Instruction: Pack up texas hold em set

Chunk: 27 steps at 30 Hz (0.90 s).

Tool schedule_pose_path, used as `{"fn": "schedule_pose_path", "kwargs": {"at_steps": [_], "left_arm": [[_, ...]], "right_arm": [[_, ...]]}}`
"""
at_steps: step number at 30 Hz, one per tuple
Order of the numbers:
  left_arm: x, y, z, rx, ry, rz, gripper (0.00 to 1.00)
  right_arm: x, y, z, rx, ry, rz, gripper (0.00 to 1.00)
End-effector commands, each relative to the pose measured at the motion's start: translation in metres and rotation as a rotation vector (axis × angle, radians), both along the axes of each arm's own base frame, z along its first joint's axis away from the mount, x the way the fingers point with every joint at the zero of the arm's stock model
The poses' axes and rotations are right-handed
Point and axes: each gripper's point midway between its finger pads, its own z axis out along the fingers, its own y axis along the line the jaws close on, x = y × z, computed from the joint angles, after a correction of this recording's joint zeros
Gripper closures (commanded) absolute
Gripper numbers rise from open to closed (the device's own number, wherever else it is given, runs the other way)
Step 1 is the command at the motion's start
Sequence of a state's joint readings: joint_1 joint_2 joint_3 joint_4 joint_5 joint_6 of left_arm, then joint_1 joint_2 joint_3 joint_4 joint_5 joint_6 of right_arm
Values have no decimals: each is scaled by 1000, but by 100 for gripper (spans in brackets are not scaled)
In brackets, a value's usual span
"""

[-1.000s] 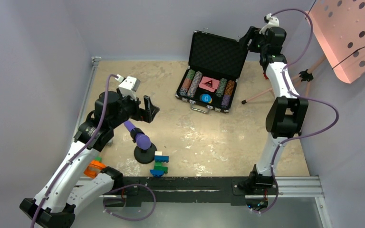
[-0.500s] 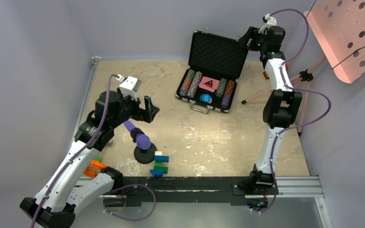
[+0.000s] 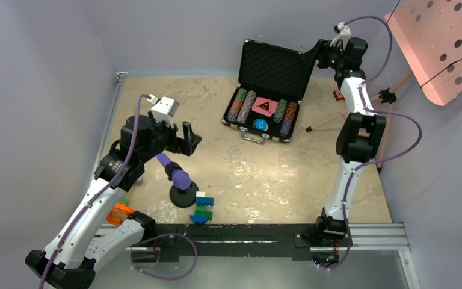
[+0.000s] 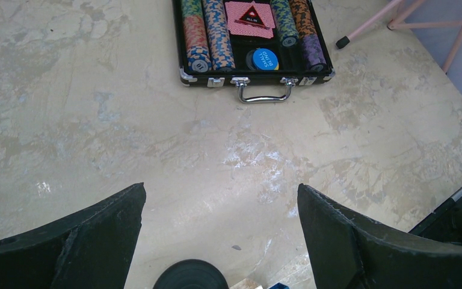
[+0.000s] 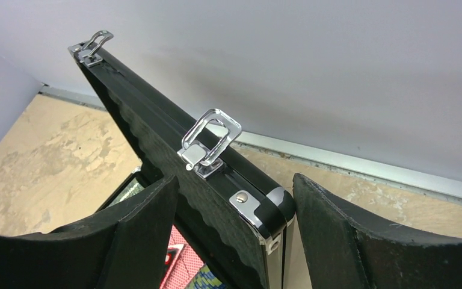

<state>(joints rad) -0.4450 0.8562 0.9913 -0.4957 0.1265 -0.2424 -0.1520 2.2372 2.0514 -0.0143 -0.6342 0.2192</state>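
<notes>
— Where's the poker case [image 3: 275, 67]?
— At the far side of the bench [image 3: 264, 174], lid upright. Inside are four chip rows [image 3: 248, 106], one pink card stack [image 3: 264, 106] and one blue button [image 3: 260, 125]. Two silver latches [image 5: 210, 141] sit on the lid's rim.
— The fingers?
— The right fingers [image 5: 138, 229] are spread, straddling the lid's corner. The left fingers [image 4: 96, 235] are spread wide over bare bench. Close by them are one purple-tipped stand [image 3: 180, 178] and one brick figure [image 3: 203, 208].
</notes>
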Motion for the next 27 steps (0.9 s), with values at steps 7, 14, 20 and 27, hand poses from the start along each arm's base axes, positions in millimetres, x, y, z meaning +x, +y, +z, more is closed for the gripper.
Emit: {"fn": "schedule_pose_path", "kwargs": {"at_steps": [7,14,20,27], "left_arm": [[3,0,20,-13,-59,-4,0],[3,0,20,-13,-59,-4,0],[2,-1,21,-19,-61,-9,0],[-4,-4,28,-50,-76,-33,0]], "right_arm": [[-56,57,38,44,-83,281,27],[-90,69,40,54,-71,354,28],[-155,82,30,64,-30,399,28],[-234,91,25,37,-7,367,28]]}}
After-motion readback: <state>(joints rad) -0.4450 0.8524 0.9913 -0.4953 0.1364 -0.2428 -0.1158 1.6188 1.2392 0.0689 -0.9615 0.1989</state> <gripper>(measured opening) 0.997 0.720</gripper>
